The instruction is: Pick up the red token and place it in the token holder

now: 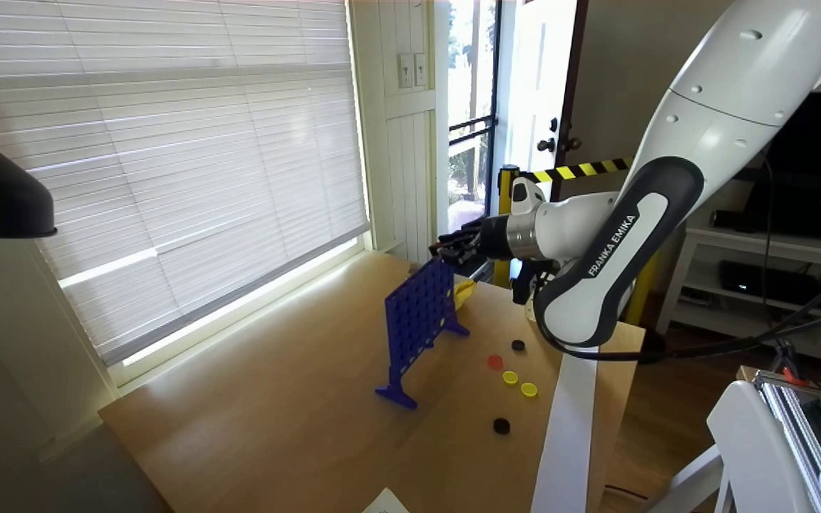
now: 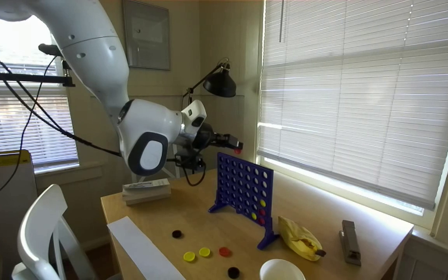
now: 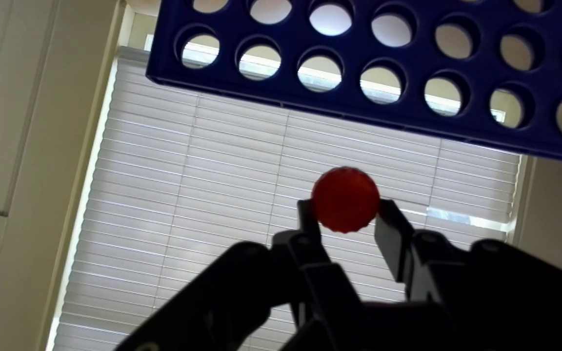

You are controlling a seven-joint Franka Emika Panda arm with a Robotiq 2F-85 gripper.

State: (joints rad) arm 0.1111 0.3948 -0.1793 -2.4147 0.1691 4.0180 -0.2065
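My gripper (image 3: 347, 210) is shut on a red token (image 3: 345, 191) in the wrist view, with one fingertip touching each side of its rim. In an exterior view, the gripper (image 2: 236, 144) holds this token (image 2: 238, 151) higher than the top edge of the blue token holder (image 2: 246, 170). The holder (image 1: 421, 305) stands upright on the table. In the wrist view, which stands upside down, the holder's top edge (image 3: 349, 105) is apart from the token. A few red and yellow tokens sit low in its end column. Another red token (image 1: 495, 362) lies on the table (image 1: 296, 399).
Yellow discs (image 2: 189, 256) and black discs (image 2: 177, 234) lie on the robot's side of the holder. A banana (image 2: 301, 238), white cup (image 2: 281, 271) and stapler (image 2: 350, 242) are near the holder's end. A paper strip (image 2: 145, 249) and books (image 2: 146, 191) lie along the edge.
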